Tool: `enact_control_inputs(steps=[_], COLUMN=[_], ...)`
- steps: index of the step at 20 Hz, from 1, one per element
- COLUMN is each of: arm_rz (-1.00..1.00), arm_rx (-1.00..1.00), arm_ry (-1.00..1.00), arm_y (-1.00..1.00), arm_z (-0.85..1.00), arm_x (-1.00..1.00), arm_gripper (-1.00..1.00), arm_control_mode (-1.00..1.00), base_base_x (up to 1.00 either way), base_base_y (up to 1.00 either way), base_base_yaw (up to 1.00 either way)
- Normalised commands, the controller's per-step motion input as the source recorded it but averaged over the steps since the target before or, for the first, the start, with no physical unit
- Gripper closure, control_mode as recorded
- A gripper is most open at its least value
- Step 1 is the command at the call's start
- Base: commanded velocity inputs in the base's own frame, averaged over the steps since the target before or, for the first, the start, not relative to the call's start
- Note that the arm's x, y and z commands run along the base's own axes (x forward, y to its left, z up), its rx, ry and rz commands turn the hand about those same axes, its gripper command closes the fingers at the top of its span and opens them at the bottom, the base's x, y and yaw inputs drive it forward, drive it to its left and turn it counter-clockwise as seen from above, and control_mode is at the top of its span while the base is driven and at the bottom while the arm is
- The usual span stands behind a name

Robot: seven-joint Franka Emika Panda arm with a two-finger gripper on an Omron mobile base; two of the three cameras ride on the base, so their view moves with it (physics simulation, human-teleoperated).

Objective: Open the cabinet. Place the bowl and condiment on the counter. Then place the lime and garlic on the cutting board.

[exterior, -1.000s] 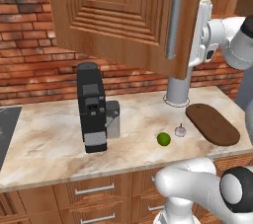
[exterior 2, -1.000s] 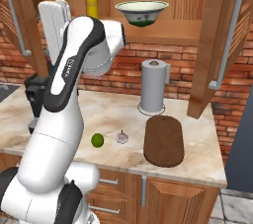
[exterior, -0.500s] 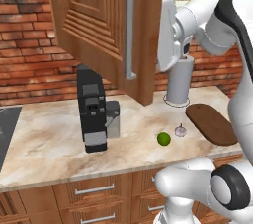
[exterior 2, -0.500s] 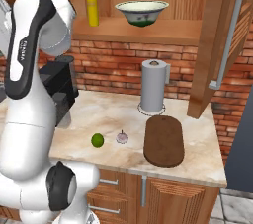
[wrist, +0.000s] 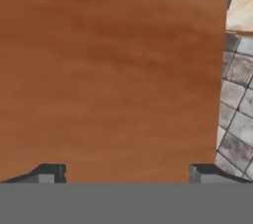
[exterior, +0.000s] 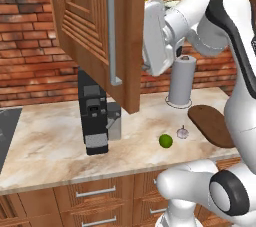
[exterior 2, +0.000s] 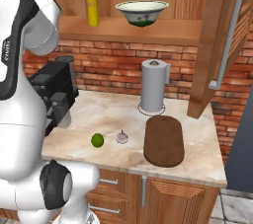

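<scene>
Hand view: gripper sits close against the smooth inner face of the cabinet door, its two tips spread wide apart w/ nothing between them; grey floor tiles show past the door's right edge. Left base view: cabinet door swung out over the counter, robot hand just behind its edge. Right base view: both doors open; bowl and yellow condiment bottle stand on the cabinet shelf, well apart. On the counter, lime and garlic lie near each other, not touching, just left of the cutting board. Paper towel roll stands behind the board; black coffee machine at left
</scene>
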Motion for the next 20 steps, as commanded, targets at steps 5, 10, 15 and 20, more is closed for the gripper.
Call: enact_control_inputs(steps=[5,10,15,20], arm_rz=[0.00,0.00,0.00,0.02], arm_rx=[0.01,-0.18,-0.46,-0.48], arm_ry=[-0.06,-0.28,-0.45,-0.59], arm_y=[-1.00,-0.91,-0.63,-0.29], arm_z=[-0.04,0.01,0.01,0.10], arm_x=[-0.10,0.01,0.26,0.47], arm_gripper=[-1.00,-1.00,-1.00,-1.00], arm_control_mode=[-1.00,-1.00,-1.00,-1.00], base_base_x=[0.00,0.00,0.00,0.00], base_base_y=[0.00,0.00,0.00,0.00], base_base_yaw=[0.00,0.00,0.00,0.00])
